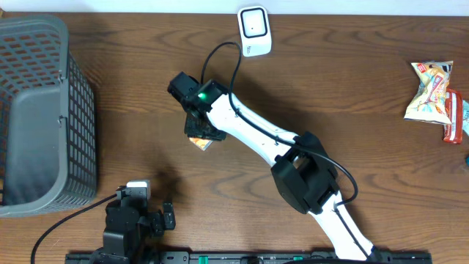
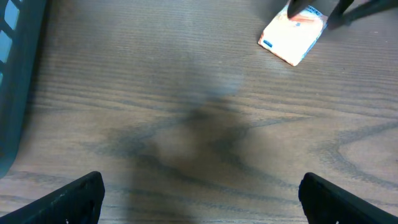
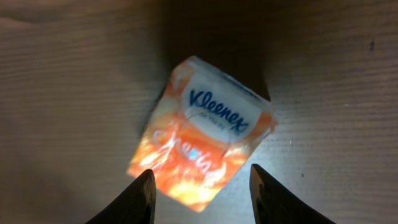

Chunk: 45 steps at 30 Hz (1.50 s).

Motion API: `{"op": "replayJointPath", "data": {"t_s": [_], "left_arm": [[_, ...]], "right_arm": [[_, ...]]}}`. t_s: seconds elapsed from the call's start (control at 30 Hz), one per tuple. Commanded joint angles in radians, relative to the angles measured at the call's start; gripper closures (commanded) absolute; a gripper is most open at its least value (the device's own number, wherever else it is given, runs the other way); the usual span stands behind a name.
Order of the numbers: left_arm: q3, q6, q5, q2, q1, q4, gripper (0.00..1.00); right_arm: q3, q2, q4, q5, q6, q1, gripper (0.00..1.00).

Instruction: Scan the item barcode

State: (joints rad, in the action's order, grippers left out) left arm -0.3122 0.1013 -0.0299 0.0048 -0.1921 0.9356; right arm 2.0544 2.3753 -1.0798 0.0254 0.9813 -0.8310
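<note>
The Kleenex tissue pack point(image 3: 202, 134) lies flat on the wooden table point(image 1: 132, 95), orange and white, turned at a slant, directly beneath my right pincer point(image 3: 199, 177). Its lower end reaches in between my two fingers point(image 3: 144, 196). This pincer is released about halfway, the jaws standing partly apart and straddling that end of the pack. A strip of lit table shows between one finger and the pack's edge, while the other finger overlaps the opposite edge, and I cannot tell whether it touches there. Nothing is lifted; the pack rests on the wood. From overhead, my right arm reaches across toward the middle of the table, and only a corner of the pack peeks out below the wrist. The white barcode scanner point(image 1: 254, 31) sits well apart from the pack at the far edge. My left pincer point(image 2: 199, 199) hovers low over bare wood near the front edge, spread wide and grasping nothing, with the pack far ahead of it. A grey basket point(image 1: 44, 117) stands at my left.
</note>
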Motion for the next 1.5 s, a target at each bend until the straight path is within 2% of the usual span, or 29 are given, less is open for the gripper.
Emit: {"op": "replayJointPath", "data": {"t_s": [0.0, 0.17, 0.3, 0.37, 0.5, 0.63, 0.73, 0.9, 0.93, 1.1, 1.3, 1.43, 1.47], "left_arm": [[-0.001, 0.001, -0.008, -0.001, -0.003, 0.006, 0.0], [-0.001, 0.001, -0.008, -0.001, -0.003, 0.006, 0.0], [-0.001, 0.001, -0.008, -0.001, -0.003, 0.006, 0.0], [-0.001, 0.001, -0.008, -0.001, -0.003, 0.006, 0.0], [-0.001, 0.001, -0.008, -0.001, -0.003, 0.006, 0.0], [-0.001, 0.001, -0.008, -0.001, -0.003, 0.006, 0.0], [-0.001, 0.001, -0.008, -0.001, -0.003, 0.006, 0.0], [-0.001, 0.001, -0.008, -0.001, -0.003, 0.006, 0.0], [-0.001, 0.001, -0.008, -0.001, -0.003, 0.006, 0.0], [-0.001, 0.002, -0.008, -0.001, -0.003, 0.006, 0.0], [-0.001, 0.001, -0.008, -0.001, -0.003, 0.006, 0.0], [-0.001, 0.001, -0.008, -0.001, -0.003, 0.006, 0.0], [-0.001, 0.001, -0.008, -0.001, -0.003, 0.006, 0.0]], "right_arm": [[-0.056, -0.017, 0.043, -0.01, 0.018, -0.006, 0.57], [-0.121, -0.017, 0.122, 0.036, 0.017, -0.006, 0.67], [-0.134, -0.017, 0.118, 0.041, 0.016, -0.006, 0.91], [-0.134, -0.017, 0.111, 0.041, -0.022, -0.006, 0.99], [-0.132, -0.018, 0.091, 0.065, -0.154, -0.001, 0.99], [-0.132, -0.037, 0.093, 0.255, -0.336, 0.047, 0.99], [-0.132, -0.057, 0.093, 0.465, -0.528, 0.111, 0.99], [-0.133, -0.063, 0.027, 1.067, -1.083, 0.229, 0.99], [-0.133, -0.063, -0.004, 1.137, -1.172, 0.248, 0.99], [-0.136, -0.062, -0.181, 1.24, -1.561, 0.311, 0.99], [-0.139, -0.062, -0.407, 1.316, -1.881, 0.333, 0.99], [-0.142, -0.062, -0.619, 1.342, -2.18, 0.346, 0.99], [-0.151, -0.062, -0.623, 1.338, -2.196, 0.346, 0.99]]}}
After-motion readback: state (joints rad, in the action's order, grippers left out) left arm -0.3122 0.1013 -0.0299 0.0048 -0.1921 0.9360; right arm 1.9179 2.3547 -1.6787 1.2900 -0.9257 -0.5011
